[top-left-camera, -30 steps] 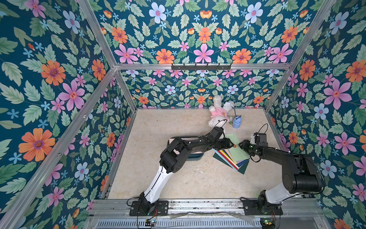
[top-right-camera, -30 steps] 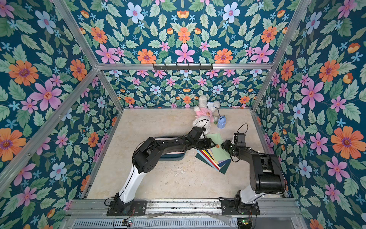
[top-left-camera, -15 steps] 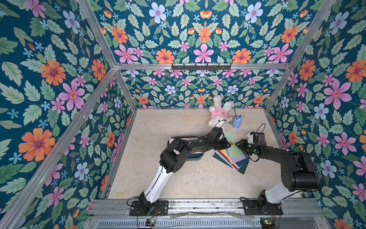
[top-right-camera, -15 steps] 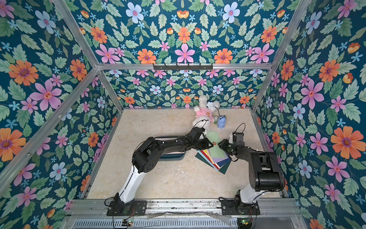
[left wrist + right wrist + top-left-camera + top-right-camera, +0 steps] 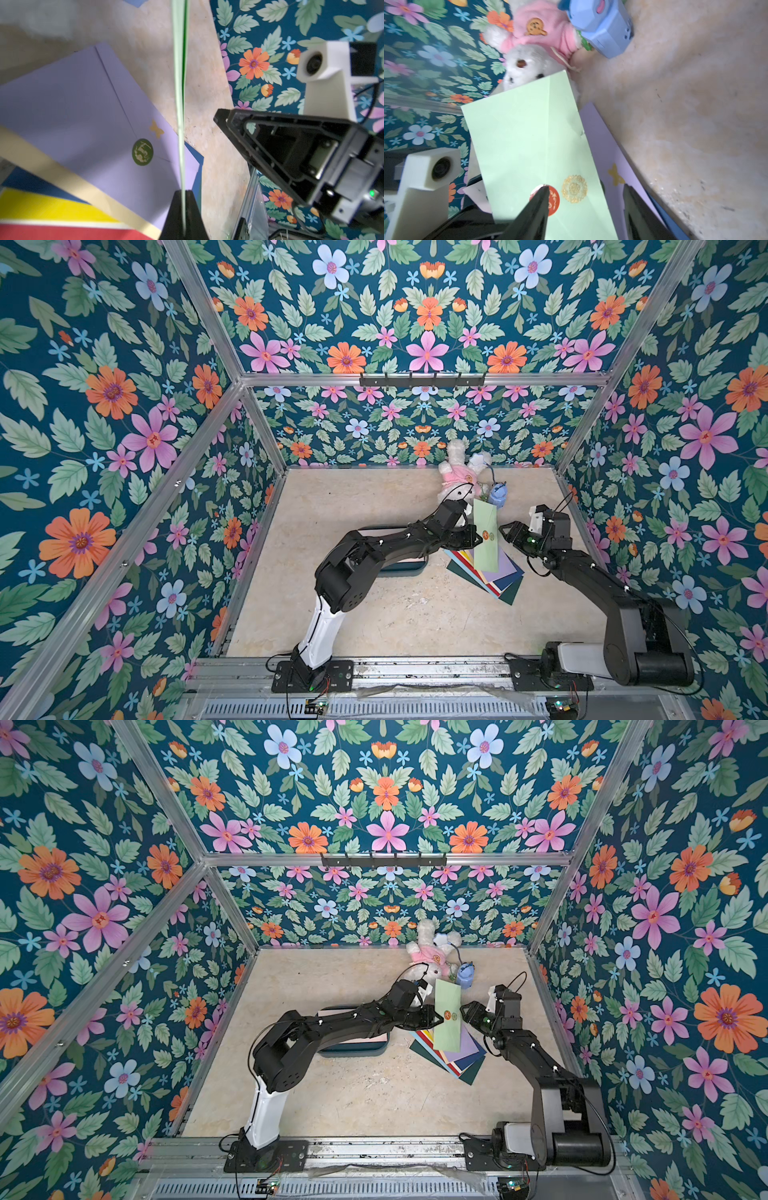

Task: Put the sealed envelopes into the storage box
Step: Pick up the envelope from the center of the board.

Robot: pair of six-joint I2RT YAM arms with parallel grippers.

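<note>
My left gripper [image 5: 477, 537] is shut on the edge of a light green sealed envelope [image 5: 486, 531], which hangs above the pile. The left wrist view shows that envelope edge-on [image 5: 180, 83], pinched between the fingertips [image 5: 176, 199]. Just to its right, my right gripper [image 5: 504, 531] is open; its fingers [image 5: 537, 203] are clear of the envelope. The other sealed envelopes [image 5: 498, 578] lie fanned on the floor, lilac [image 5: 83, 104] on top. The teal storage box [image 5: 401, 569] sits mostly hidden under my left arm.
A plush bunny in pink [image 5: 455, 479] and a small light-blue toy backpack [image 5: 497, 494] lie just behind the green envelope near the back wall. Flowered walls close in on three sides. The right wall runs close behind my right arm [image 5: 590, 572].
The left jaws have closed on the green envelope, which now stands higher and more upright than before. The right jaws have spread wider and let it go.
</note>
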